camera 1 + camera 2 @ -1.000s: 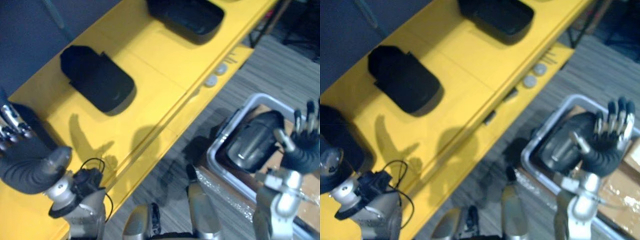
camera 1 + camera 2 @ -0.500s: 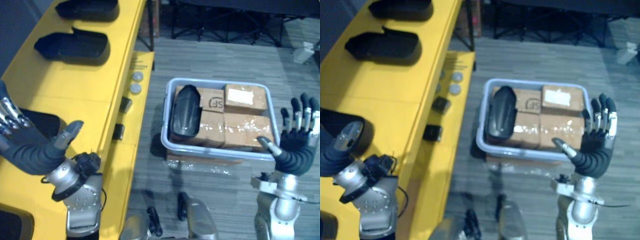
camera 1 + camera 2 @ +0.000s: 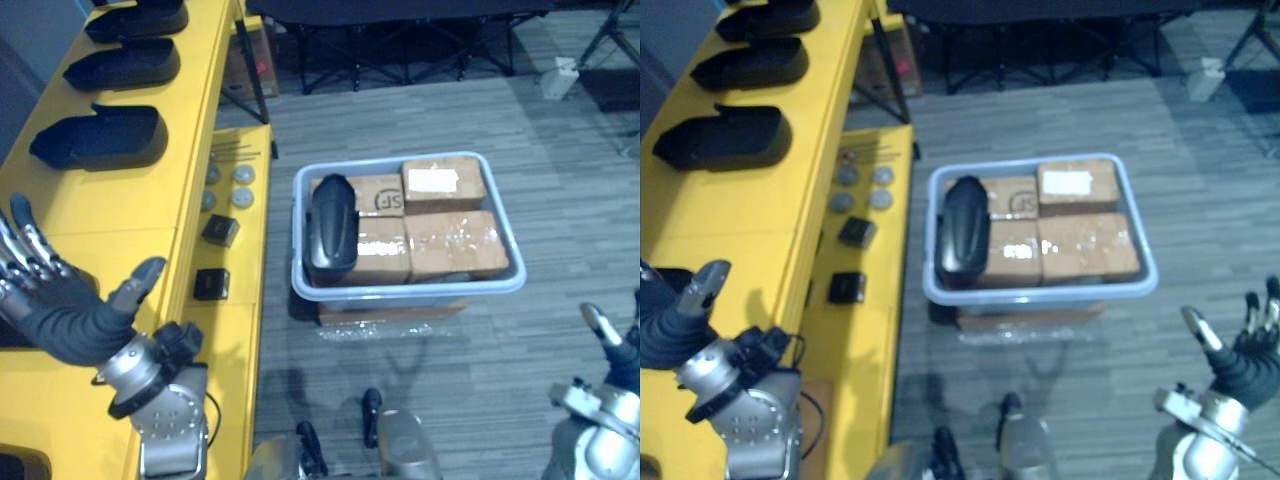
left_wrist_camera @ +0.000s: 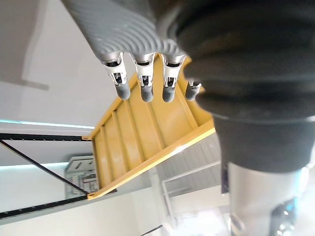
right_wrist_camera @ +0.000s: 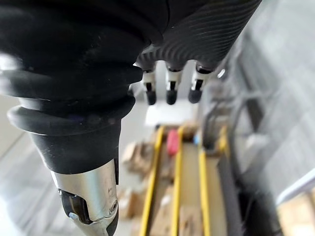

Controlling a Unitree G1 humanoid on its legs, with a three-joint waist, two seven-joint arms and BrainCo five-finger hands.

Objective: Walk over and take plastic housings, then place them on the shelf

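Note:
A black plastic housing lies in a grey bin on the floor, at the bin's left side on top of cardboard boxes. Several more black housings rest along the yellow shelf at the left. My left hand hovers over the near end of the shelf, fingers spread and holding nothing. My right hand is low at the right over the floor, well short of the bin, fingers straight and empty.
Small black blocks and grey discs lie on the shelf's lower yellow ledge beside the bin. Black folding stands line the far side of the grey plank floor.
The camera has swung, so the bin now sits centred and farther off. My right hand now appears in the lower right corner. My left hand stays spread over the shelf.

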